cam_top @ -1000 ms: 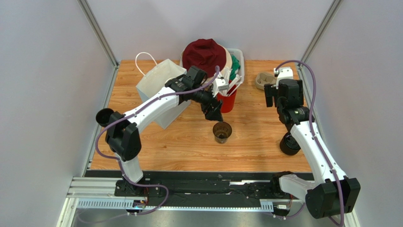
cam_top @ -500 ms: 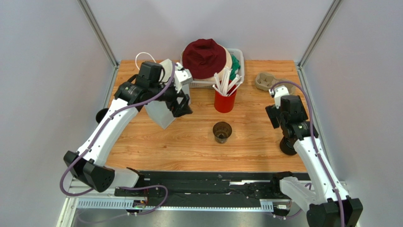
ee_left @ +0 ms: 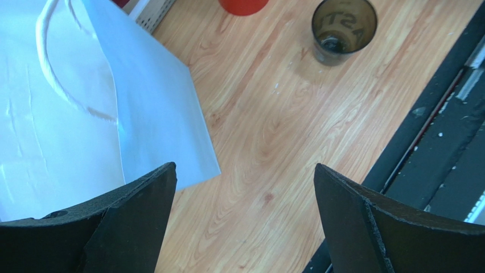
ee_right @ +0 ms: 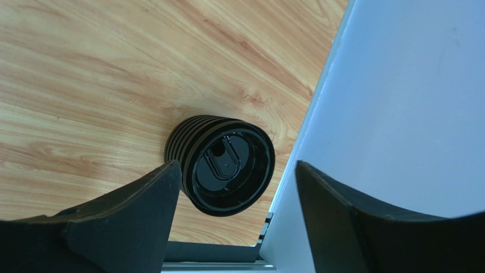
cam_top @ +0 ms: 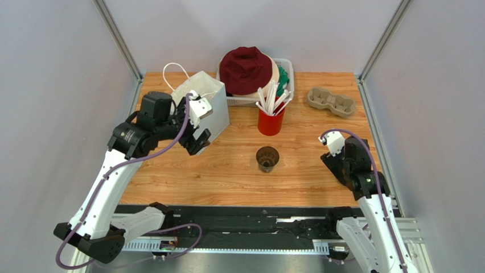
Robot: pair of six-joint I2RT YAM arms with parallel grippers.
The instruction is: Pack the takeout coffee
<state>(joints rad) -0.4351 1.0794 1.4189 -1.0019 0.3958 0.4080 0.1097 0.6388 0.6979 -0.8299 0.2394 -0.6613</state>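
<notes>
The takeout coffee [cam_top: 267, 159] is a small dark brown cup standing upright in the middle of the table with no lid on it. It also shows at the top right of the left wrist view [ee_left: 344, 27]. My left gripper [cam_top: 198, 142] [ee_left: 245, 166] hangs open over bare wood at the front corner of the white paper bag [cam_top: 205, 105] [ee_left: 85, 102], well left of the cup. My right gripper [cam_top: 336, 168] [ee_right: 238, 165] is open above a black ringed stack of lids [ee_right: 227, 165] by the right wall, gripping nothing.
A red cup with white straws [cam_top: 271, 120] stands behind the coffee. A white basket [cam_top: 287, 71] holding a dark red hat sits at the back. A cardboard cup carrier [cam_top: 331, 101] lies at the back right. The right wall [ee_right: 410, 102] is close beside the lids.
My left arm swung away from the coffee cup, back to the left by the bag. My right arm drew back toward the near right, over the lid stack, jaws narrowing slightly.
</notes>
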